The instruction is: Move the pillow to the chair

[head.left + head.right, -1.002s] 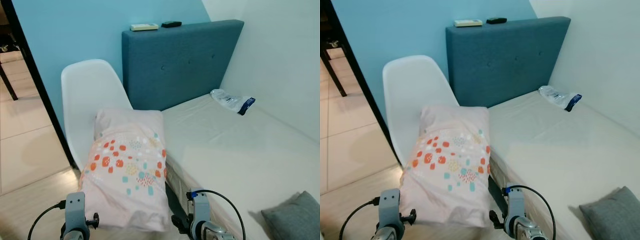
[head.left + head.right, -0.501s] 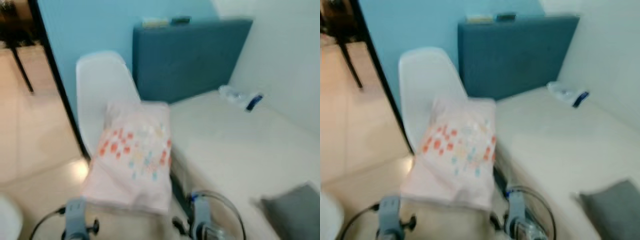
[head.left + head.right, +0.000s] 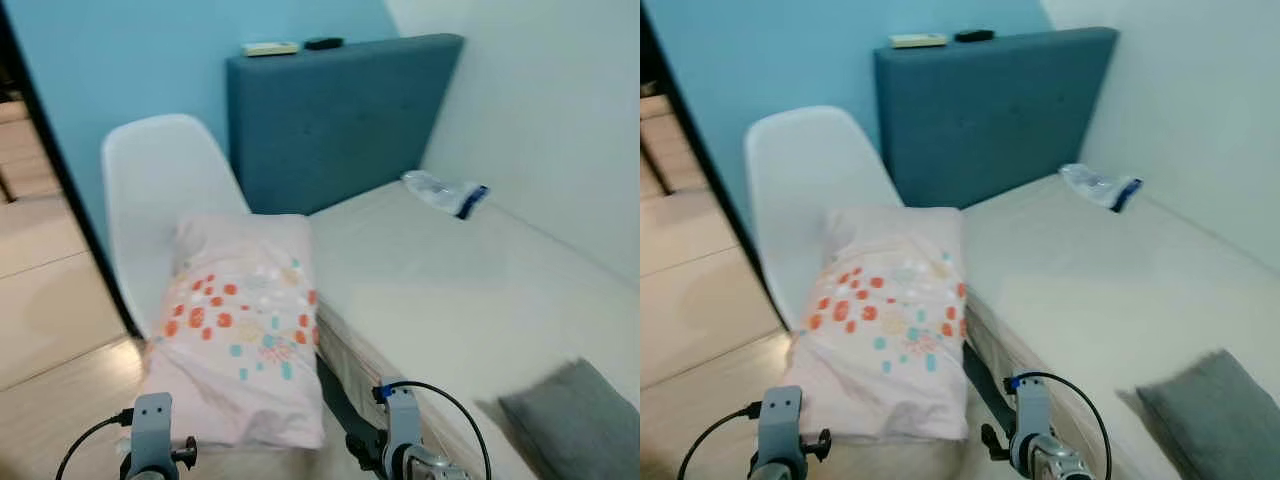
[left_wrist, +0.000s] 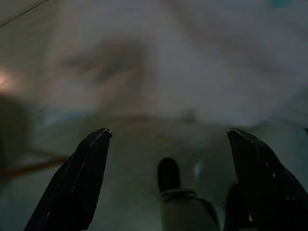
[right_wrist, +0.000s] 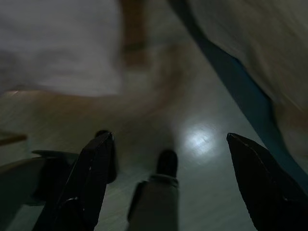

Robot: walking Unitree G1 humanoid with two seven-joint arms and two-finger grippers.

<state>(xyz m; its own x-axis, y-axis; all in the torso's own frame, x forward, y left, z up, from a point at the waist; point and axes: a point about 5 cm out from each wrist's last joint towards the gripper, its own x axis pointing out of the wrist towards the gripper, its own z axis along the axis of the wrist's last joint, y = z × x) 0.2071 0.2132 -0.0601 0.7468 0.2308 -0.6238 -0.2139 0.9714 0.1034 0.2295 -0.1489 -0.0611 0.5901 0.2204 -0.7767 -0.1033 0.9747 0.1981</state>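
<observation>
I judged the job all but finished: the pillow (image 3: 237, 325) lay on the white chair (image 3: 160, 190), its top end leaning against the backrest, its lower end hanging past the seat's front edge toward me. Its long axis ran from the backrest down toward my arms. Both claws were low and empty, the left claw (image 4: 166, 144) with fingers spread wide, the right claw (image 5: 168, 149) likewise apart. Next, I reckoned, a turn to the right, away from the chair and toward the bed (image 3: 480, 290).
</observation>
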